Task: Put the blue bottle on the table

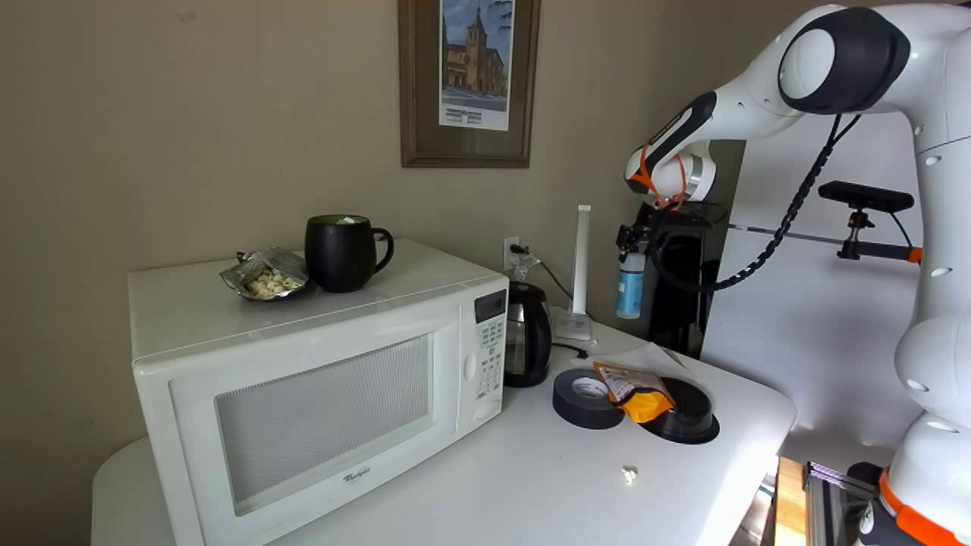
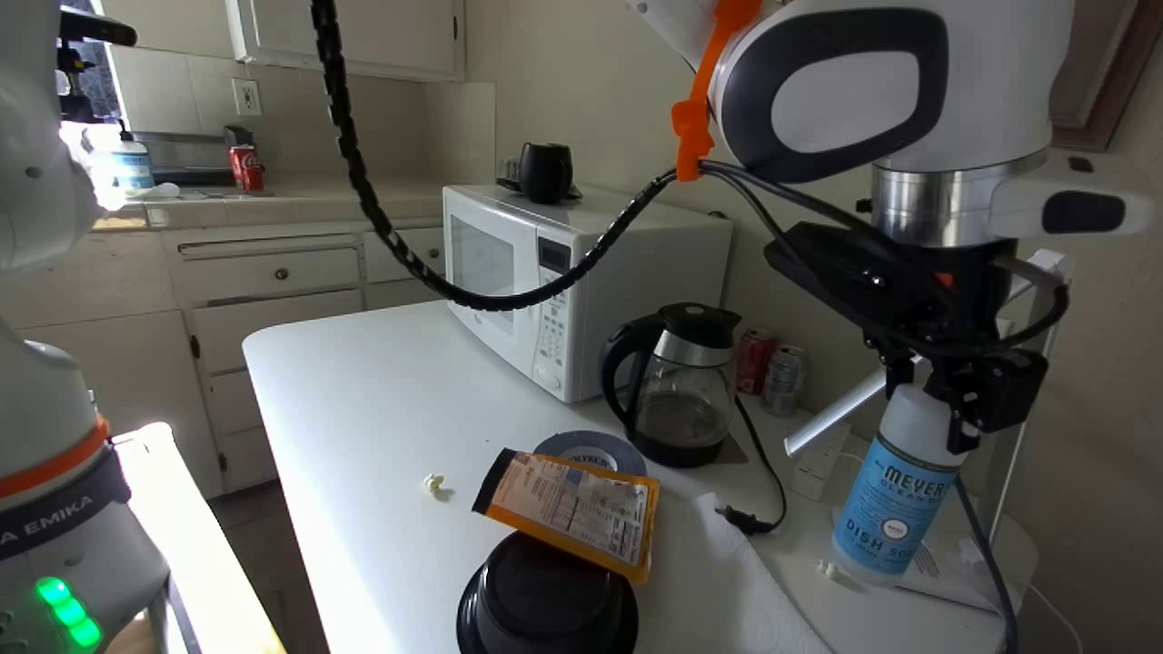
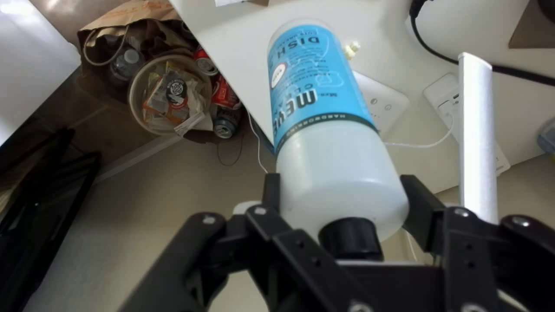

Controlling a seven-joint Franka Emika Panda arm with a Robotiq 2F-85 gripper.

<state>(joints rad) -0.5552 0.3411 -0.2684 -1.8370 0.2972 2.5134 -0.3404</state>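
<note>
Robot's gripper [image 3: 344,190] has the bottle [image 2: 895,504] gripped round its pale upper part, fingers [image 3: 425,206] pressed to both sides. Bottle is cap-up, leaning a bit, base off the surface, above the wall-side corner of the table [image 2: 382,409], at the end away from the microwave [image 1: 303,394]. Not yet set down. Label shows MEYER, DISH; cap [image 3: 351,238] looks black in wrist view.

At the opposite end, microwave carries a mug [image 1: 339,262] and, just beside it, an open foil bag [image 1: 235,274] with popcorn [image 1: 271,283]. Next along, a kettle [image 2: 686,391] near the wall edge; red can [image 2: 754,359] and silver can [image 2: 783,377] close by on that edge. Loose plug [image 2: 747,520] near kettle. Toward the bottle's end edge: tape [image 1: 580,413] and black bowl [image 1: 686,428], with an orange pouch [image 1: 645,406] resting on the bowl and overlapping the tape. Single popcorn piece [image 1: 629,475] nearer the edge by the arm base [image 2: 68,509]. A white post [image 1: 581,262] stands at the wall edge. In wrist view, a bin [image 3: 135,102] of trash [image 3: 173,93] sits lower, past the end edge.
</note>
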